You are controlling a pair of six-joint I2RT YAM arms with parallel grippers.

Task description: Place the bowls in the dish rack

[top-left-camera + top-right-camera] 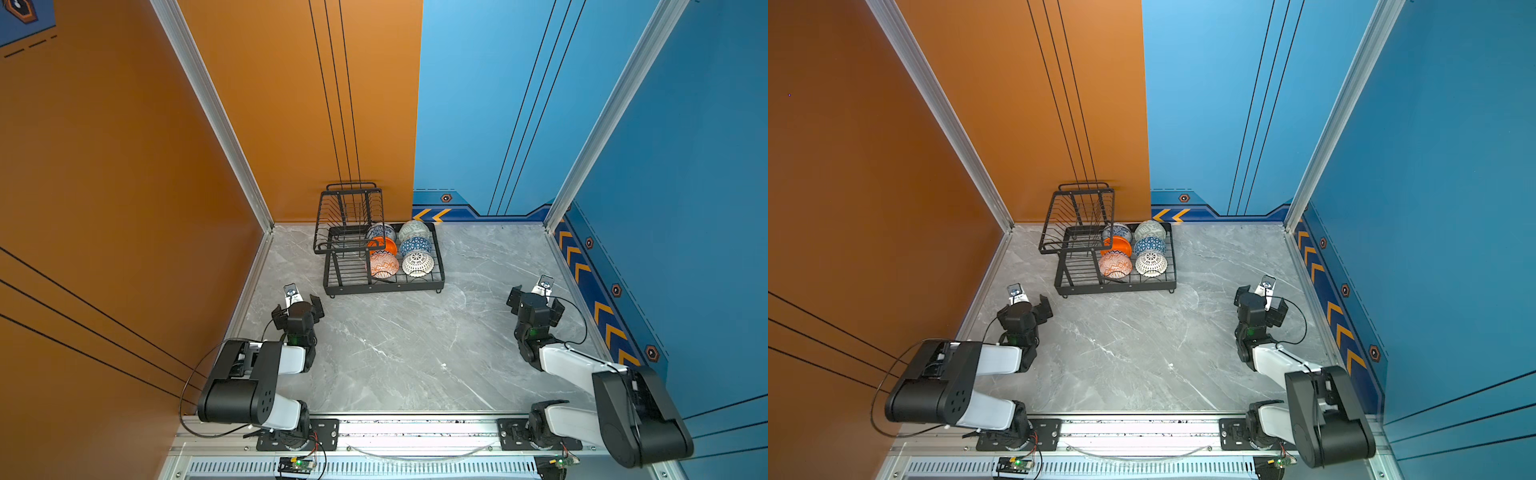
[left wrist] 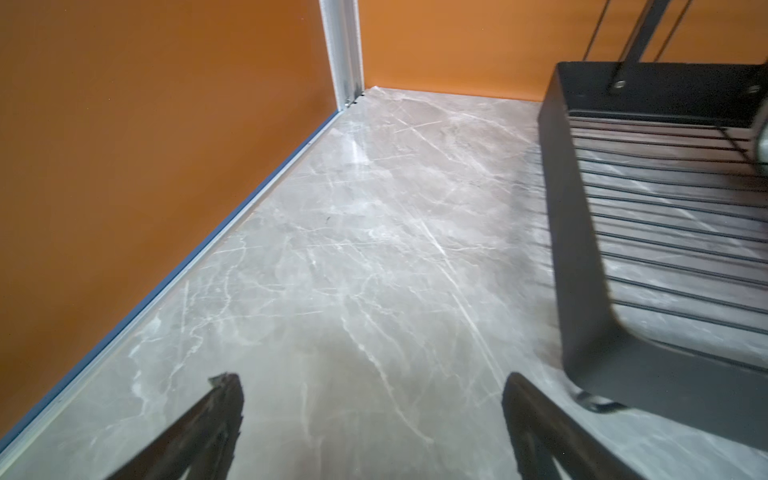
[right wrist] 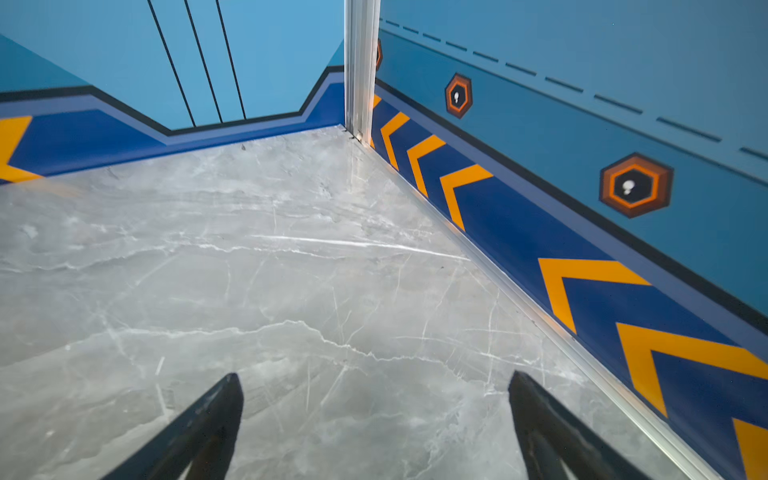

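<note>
dish rack [image 1: 386, 287], black wire, is the biggest thing on the grey marbled bench [image 1: 395, 357]; it stands at the far side of the bench near the back wall, with its raised basket [image 1: 349, 216] empty on the left and its flat lower tray on the right; left hand [image 1: 297, 306] hangs low over the bench just short of the rack's near left corner, fingers spread wide with nothing between them, and the left wrist view shows bare marble between them; right hand [image 1: 536, 302] hangs well apart from the rack near the blue side wall, also spread and empty; all six bowls sit in the lower tray, in two rows of three, tipped so their outsides show: orange-and-white bowl [image 1: 384, 264], plain orange bowl [image 1: 384, 245] and blue floral bowl [image 1: 380, 231] in the left row, white lattice bowl [image 1: 417, 264], blue triangle bowl [image 1: 414, 246] and pale green bowl [image 1: 413, 230] in the right; neighbours look to be touching; no bowl lies on the bench, so loading looks finished; what remains is a clean retreat, and the left hand, being nearest, should draw away from the rack's corner rather than past it, so nothing jolts the bowls.
</note>
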